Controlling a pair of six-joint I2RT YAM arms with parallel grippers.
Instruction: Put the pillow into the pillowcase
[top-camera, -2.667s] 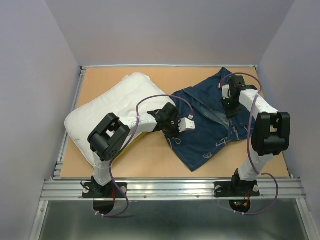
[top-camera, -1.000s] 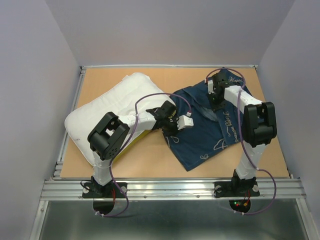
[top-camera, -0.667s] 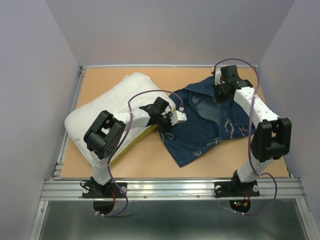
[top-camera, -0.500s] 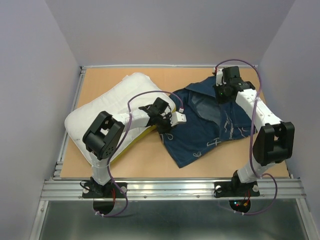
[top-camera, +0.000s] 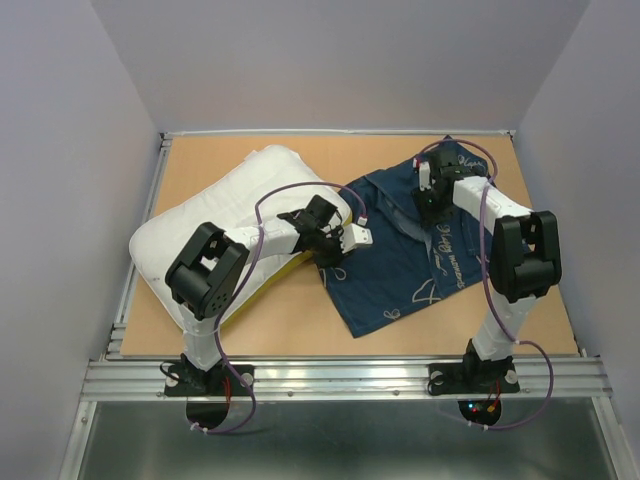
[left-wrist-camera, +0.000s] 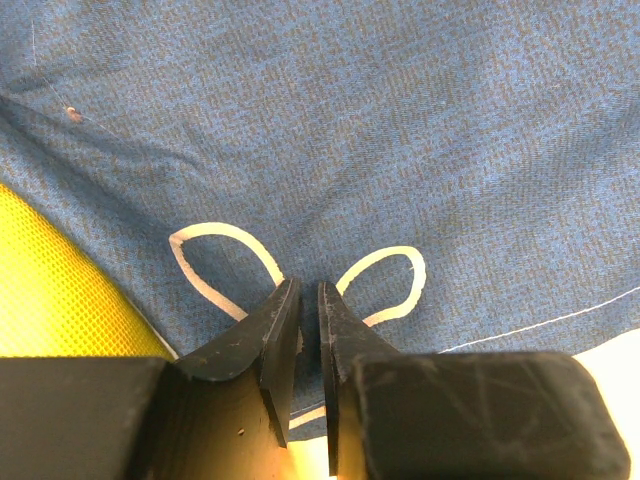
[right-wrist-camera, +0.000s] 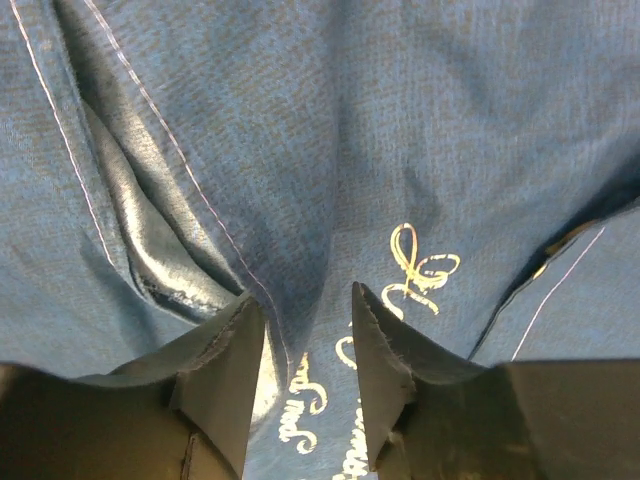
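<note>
The white pillow (top-camera: 215, 215) lies at the left of the table, its yellow band (left-wrist-camera: 60, 300) showing beside the left fingers. The navy pillowcase (top-camera: 400, 260) lies crumpled to its right, touching the pillow's right corner. My left gripper (top-camera: 330, 250) sits at the pillowcase's left edge. In the left wrist view (left-wrist-camera: 308, 290) its jaws are pinched on the blue cloth (left-wrist-camera: 350, 130) by a white loop drawing. My right gripper (top-camera: 428, 200) is low over the pillowcase's back part. In the right wrist view (right-wrist-camera: 305, 300) its jaws stand apart over a seamed fold of the cloth (right-wrist-camera: 300, 120).
The wooden table (top-camera: 300, 320) is closed in by grey walls at the left, back and right. A metal rail (top-camera: 340, 375) runs along the near edge by the arm bases. The purple cables (top-camera: 300, 192) loop above both arms.
The pillowcase has slid left toward the pillow with my left gripper. My right gripper rose toward the back corner, then came back down and left onto the cloth.
</note>
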